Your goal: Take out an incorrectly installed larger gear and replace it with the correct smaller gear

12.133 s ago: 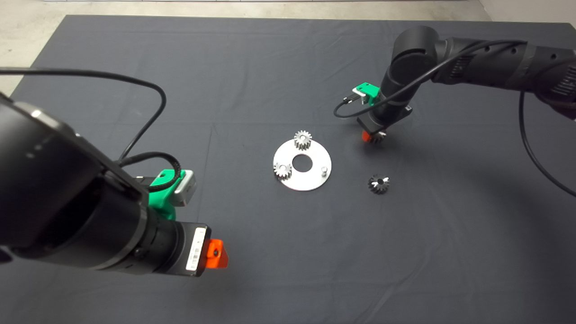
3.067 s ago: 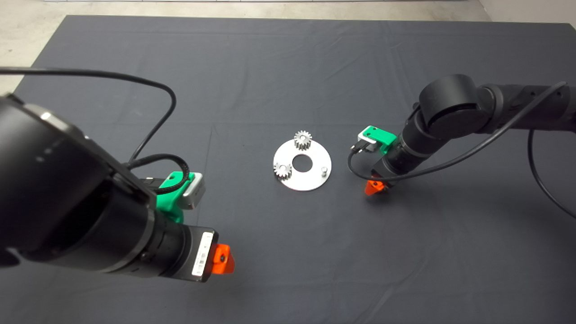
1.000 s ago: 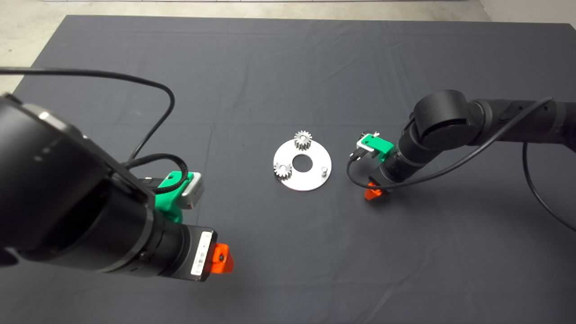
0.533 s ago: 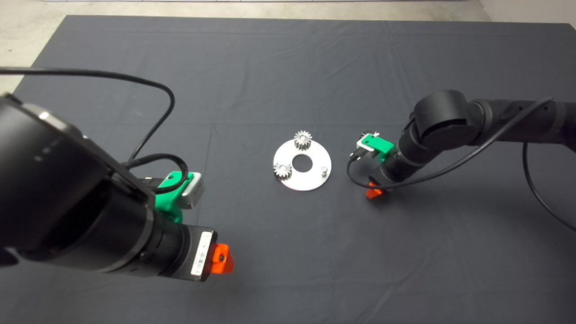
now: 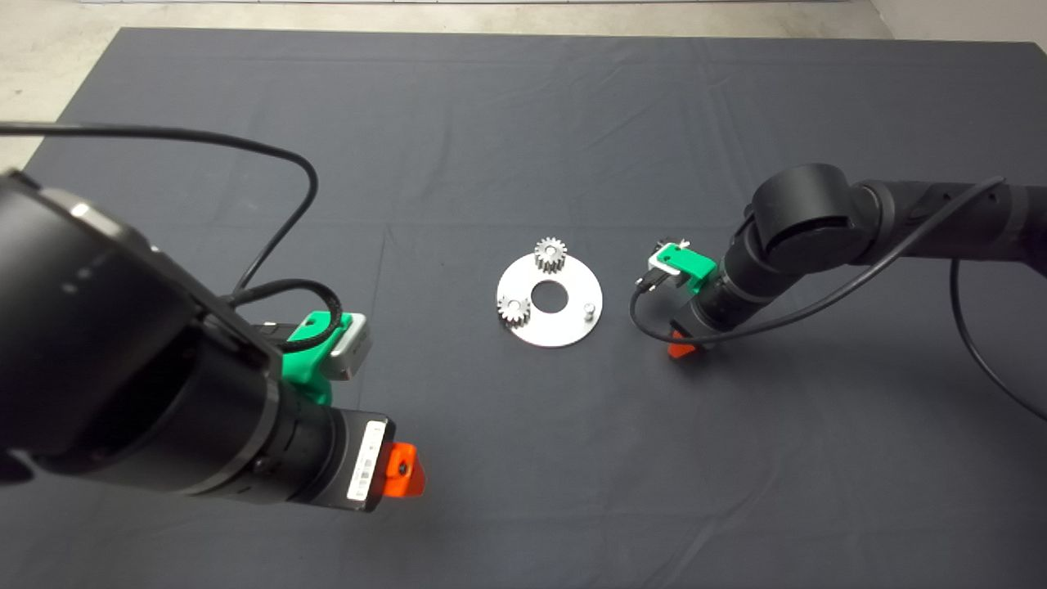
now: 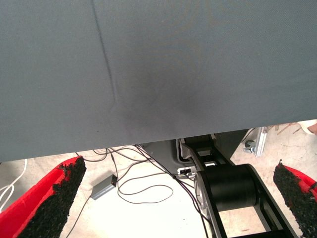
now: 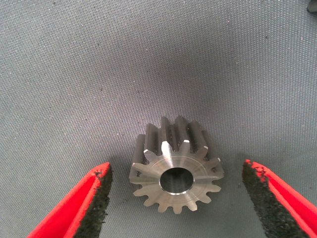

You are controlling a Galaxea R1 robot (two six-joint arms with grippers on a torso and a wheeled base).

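Observation:
The smaller gear (image 7: 174, 174) lies on the mat between the open fingers of my right gripper (image 7: 177, 171), which do not touch it. In the head view my right gripper (image 5: 684, 345) is low over the mat just right of the round silver plate (image 5: 564, 325) and hides this gear. The plate carries two small pale gears (image 5: 550, 254) (image 5: 514, 309) and one bare peg (image 5: 589, 309). The larger gear (image 5: 681, 243) is almost wholly hidden behind the right wrist's green mount. My left gripper (image 5: 401, 470) is parked open at the lower left.
The right arm's black cable (image 5: 654, 323) loops down close to the plate's right edge. The left wrist view shows the mat's edge (image 6: 148, 144) with the floor, cables and a robot base beyond it. The floor borders the mat at the far side.
Over twelve seconds my right gripper left the larger gear on the mat and moved down over the smaller gear. In the last second it has barely moved. The left arm has shifted slightly to the right.

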